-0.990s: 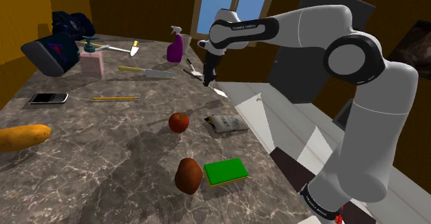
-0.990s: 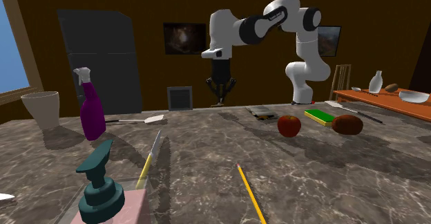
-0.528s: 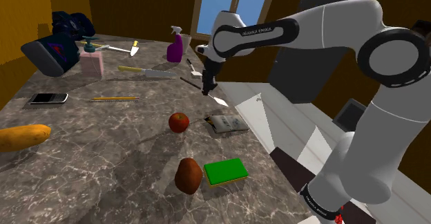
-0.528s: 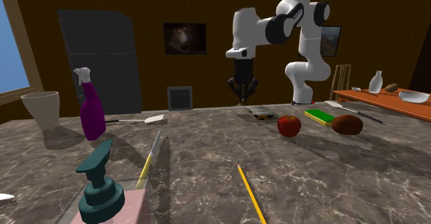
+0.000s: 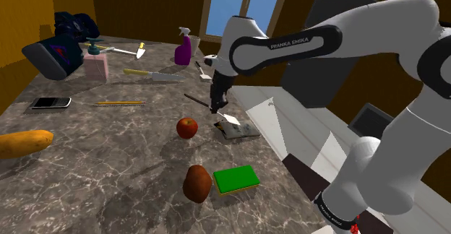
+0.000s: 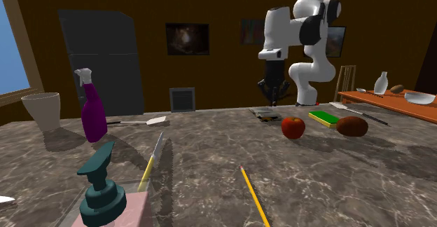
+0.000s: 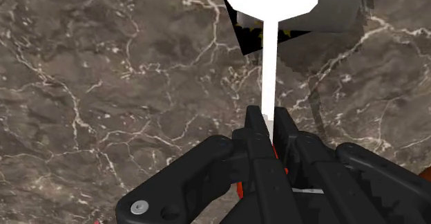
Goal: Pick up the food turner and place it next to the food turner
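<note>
Food turner (image 7: 269, 63): 1 gripped by claw (image 7: 269, 120) | 1 other turner (image 6: 140, 122) beside spray bottle (image 6: 93, 115)

The tool (image 5: 215, 109) hangs over the worktop (image 5: 130, 149) near its right edge in the shoulder view, holding the food turner (image 7: 270, 70) above a packet (image 5: 238, 129). An apple (image 5: 187, 128) lies just left of the packet. Nearer the camera sit a potato (image 5: 196, 183) and, on its right, a sponge (image 5: 235, 179). Behind the tool, a second food turner (image 5: 203, 71) lies beside a spray bottle (image 5: 183, 47)
</note>
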Robot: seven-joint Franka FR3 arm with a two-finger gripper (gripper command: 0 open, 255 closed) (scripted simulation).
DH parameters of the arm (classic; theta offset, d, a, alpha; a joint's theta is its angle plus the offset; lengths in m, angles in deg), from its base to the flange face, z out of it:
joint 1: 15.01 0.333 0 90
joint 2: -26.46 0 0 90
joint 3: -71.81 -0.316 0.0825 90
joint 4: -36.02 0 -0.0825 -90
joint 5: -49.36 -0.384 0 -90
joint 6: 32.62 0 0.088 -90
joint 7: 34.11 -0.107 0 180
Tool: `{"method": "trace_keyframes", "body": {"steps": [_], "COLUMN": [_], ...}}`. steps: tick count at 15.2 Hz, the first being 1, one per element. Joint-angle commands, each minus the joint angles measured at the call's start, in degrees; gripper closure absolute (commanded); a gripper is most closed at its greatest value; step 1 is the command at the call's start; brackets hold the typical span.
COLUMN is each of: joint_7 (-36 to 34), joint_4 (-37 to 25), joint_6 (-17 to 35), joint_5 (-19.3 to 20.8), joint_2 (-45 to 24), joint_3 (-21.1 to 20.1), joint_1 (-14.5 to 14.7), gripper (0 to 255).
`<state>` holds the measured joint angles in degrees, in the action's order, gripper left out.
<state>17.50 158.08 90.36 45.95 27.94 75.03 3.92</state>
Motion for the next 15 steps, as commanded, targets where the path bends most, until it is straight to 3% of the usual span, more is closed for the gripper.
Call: {"method": "trace_keyframes", "body": {"steps": [1, 15], "joint_7": [-2.81, -21.90], "joint_4": [2.50, 12.40], "joint_6": [0.63, 2.39], "joint_5": [0.18, -1.28], "joint_2": [2.02, 11.08], "joint_3": [-1.38, -12.74], "joint_1": [1.30, 10.05], "gripper": [255, 255]}}
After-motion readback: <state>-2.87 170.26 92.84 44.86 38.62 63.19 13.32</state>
